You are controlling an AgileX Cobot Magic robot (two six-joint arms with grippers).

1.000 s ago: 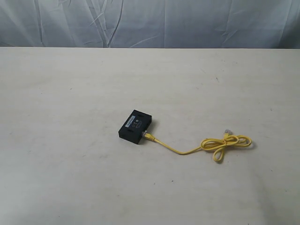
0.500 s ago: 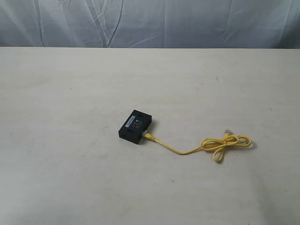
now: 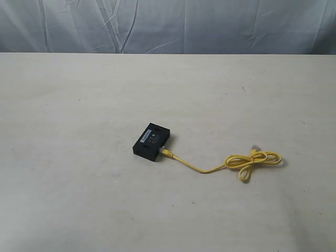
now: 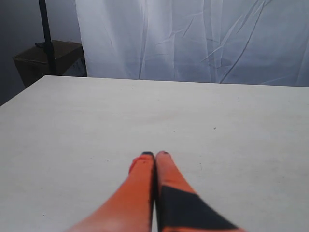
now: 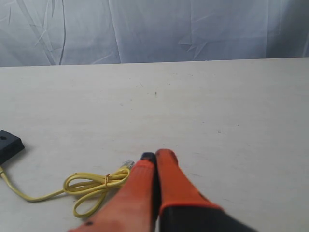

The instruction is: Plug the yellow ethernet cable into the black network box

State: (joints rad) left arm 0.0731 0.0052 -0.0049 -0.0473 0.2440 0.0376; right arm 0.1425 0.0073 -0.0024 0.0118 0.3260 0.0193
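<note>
The black network box (image 3: 152, 142) lies flat near the table's middle, label face up. One end of the yellow ethernet cable (image 3: 210, 169) sits at the box's right side; the cord runs right to a tied looped bundle (image 3: 254, 160) with a clear plug beside it. Neither arm shows in the exterior view. In the right wrist view, my right gripper (image 5: 155, 155) is shut and empty, high above the table, with a corner of the box (image 5: 8, 144) at the frame's edge. My left gripper (image 4: 154, 154) is shut over bare table, with neither box nor cable in its view.
A wrinkled white cloth backdrop (image 3: 168, 26) hangs behind the table's far edge. A dark stand pole (image 4: 46, 38) and a brown box (image 4: 48, 58) stand beyond the table's corner in the left wrist view.
</note>
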